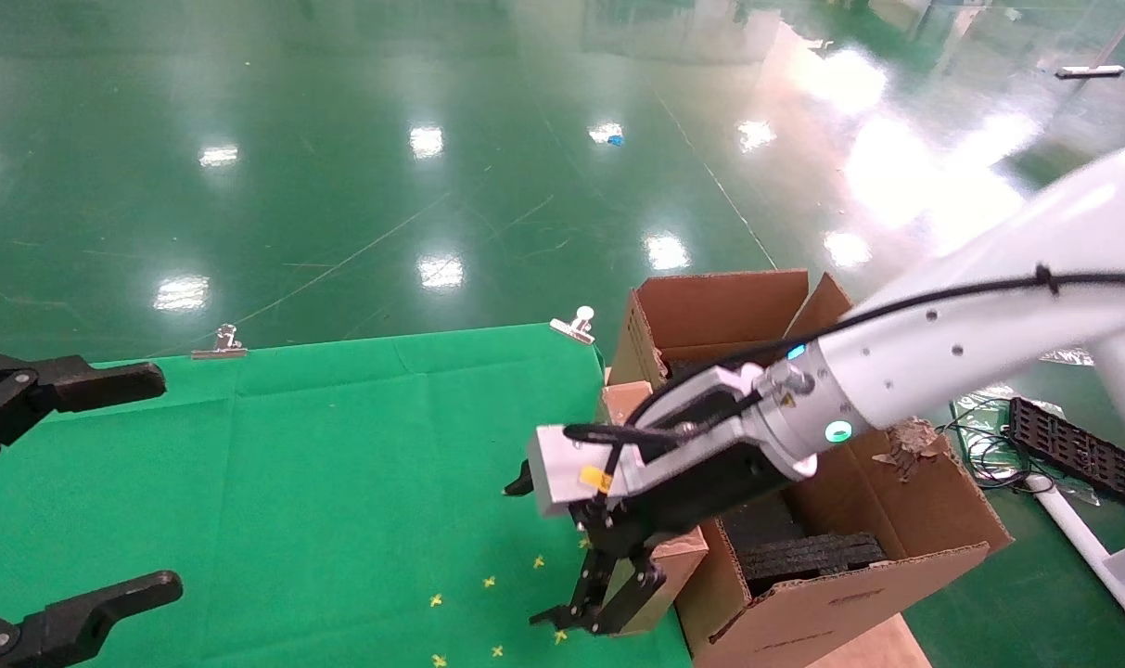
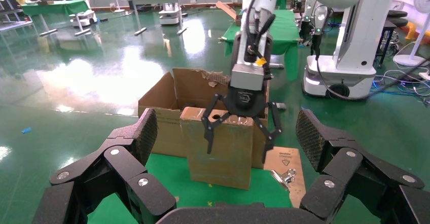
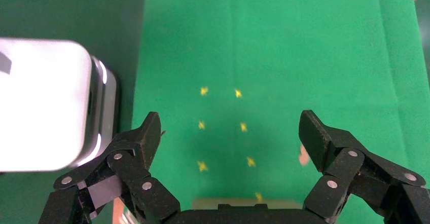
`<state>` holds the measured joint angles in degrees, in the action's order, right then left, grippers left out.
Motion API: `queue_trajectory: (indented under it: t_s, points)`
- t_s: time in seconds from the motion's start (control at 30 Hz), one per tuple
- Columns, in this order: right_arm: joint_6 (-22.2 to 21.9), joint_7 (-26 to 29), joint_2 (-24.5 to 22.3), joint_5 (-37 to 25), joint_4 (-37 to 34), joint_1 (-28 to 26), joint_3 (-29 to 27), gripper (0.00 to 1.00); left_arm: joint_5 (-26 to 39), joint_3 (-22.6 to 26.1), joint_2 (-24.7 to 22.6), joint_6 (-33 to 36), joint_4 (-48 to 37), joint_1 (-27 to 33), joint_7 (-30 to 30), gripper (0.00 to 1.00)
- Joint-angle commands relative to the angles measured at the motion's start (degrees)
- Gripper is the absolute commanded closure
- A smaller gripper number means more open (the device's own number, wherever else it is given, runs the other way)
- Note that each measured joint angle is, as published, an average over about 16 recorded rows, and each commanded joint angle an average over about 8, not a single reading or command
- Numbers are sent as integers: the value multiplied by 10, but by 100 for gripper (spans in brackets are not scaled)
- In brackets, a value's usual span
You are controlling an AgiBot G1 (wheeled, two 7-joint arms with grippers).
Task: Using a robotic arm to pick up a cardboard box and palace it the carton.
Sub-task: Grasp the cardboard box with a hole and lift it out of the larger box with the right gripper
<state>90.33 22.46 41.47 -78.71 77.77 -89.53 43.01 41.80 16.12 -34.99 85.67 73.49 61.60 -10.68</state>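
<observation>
The cardboard box (image 1: 671,563) stands upright at the right edge of the green table, against the carton (image 1: 905,520). The carton has upright flaps and black foam (image 1: 808,557) inside. My right gripper (image 1: 599,608), on the white arm with the teal ring, is open over the cloth just left of the box. In the left wrist view its fingers (image 2: 208,133) are in front of the box (image 2: 220,153) without closing on it. The right wrist view shows only a sliver of the box (image 3: 243,202) between the spread fingers. My left gripper (image 1: 168,482) is open and empty at the table's left side.
Yellow marks (image 1: 488,583) dot the green cloth (image 1: 339,464) near the box. Metal clips (image 1: 218,345) (image 1: 573,325) hold the cloth at the far edge. A black tray (image 1: 1072,450) and cables lie on the floor right of the carton. A flat cardboard sheet (image 2: 284,158) lies beside the carton.
</observation>
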Motion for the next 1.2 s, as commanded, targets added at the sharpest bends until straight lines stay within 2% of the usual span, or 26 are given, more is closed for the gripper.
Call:
queue_trajectory:
  t_s: [0.03,0.27,0.5,0.87,1.2]
  points:
    - [3,10,4,-11,0,-31,29,0,0,0,0,0,0,0,0,0]
    - [4,32,-17,-9,-1,-141,122,0,0,0,0,0,0,0,0,0]
    - [2,53,-27,-18,-1,-218,220,0,0,1,0,0,0,0,0,0]
    - [-3,84,-9,-17,-1,-288,348,0,-1,1,0,0,0,0,1,0]
    - [-12,114,15,-23,-1,-327,421,0,-1,2,1,-1,0,0,1,0]
